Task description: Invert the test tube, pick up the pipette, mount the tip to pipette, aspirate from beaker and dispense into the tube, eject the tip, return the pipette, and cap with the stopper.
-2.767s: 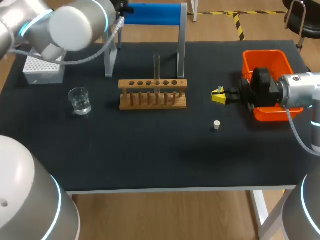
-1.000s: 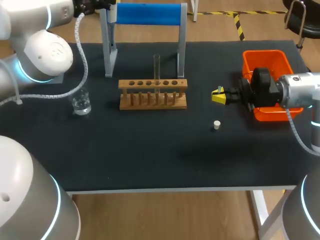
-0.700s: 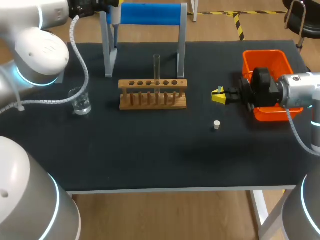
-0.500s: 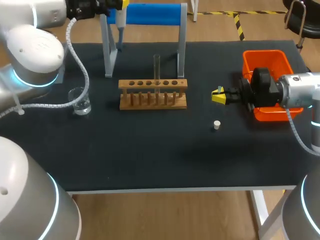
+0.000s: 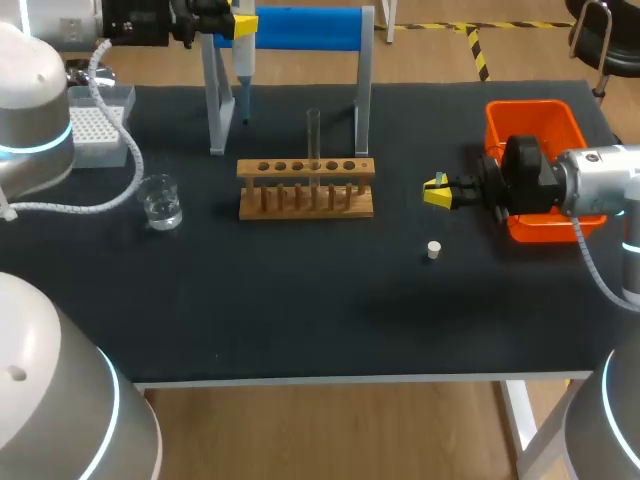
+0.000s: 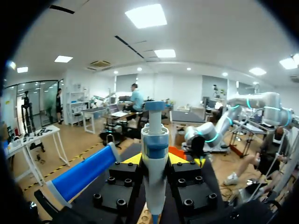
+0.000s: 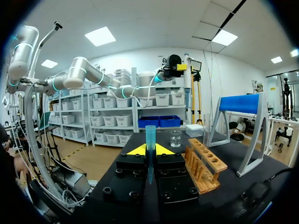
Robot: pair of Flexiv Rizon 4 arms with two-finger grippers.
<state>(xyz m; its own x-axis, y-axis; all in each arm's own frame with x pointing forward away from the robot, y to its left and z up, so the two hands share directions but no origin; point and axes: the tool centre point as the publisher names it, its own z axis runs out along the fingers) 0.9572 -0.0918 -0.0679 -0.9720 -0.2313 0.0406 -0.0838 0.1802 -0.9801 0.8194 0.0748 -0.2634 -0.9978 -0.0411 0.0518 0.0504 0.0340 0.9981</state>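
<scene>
From above, the left gripper (image 5: 238,20) sits at the table's far edge beside the blue-barred stand (image 5: 300,28). Only one of its yellow ends shows there, so its hold is hard to read. The left wrist view settles it: both fingers (image 6: 132,159) press on the grey-and-blue pipette (image 6: 154,163) from either side, and the pipette's lower end is cut off. The pipette hangs over the far side of the mat (image 5: 300,300), behind the wooden rack (image 5: 305,188) where the test tube (image 5: 313,132) stands upright. The right gripper (image 5: 436,190) hovers between rack and orange bin (image 5: 535,125), its load only just visible from above; its own wrist view shows it clamped on a blue pipette tip (image 7: 150,140). The beaker (image 5: 160,200), tip box (image 5: 95,125) and stopper (image 5: 433,250) rest on the mat.
</scene>
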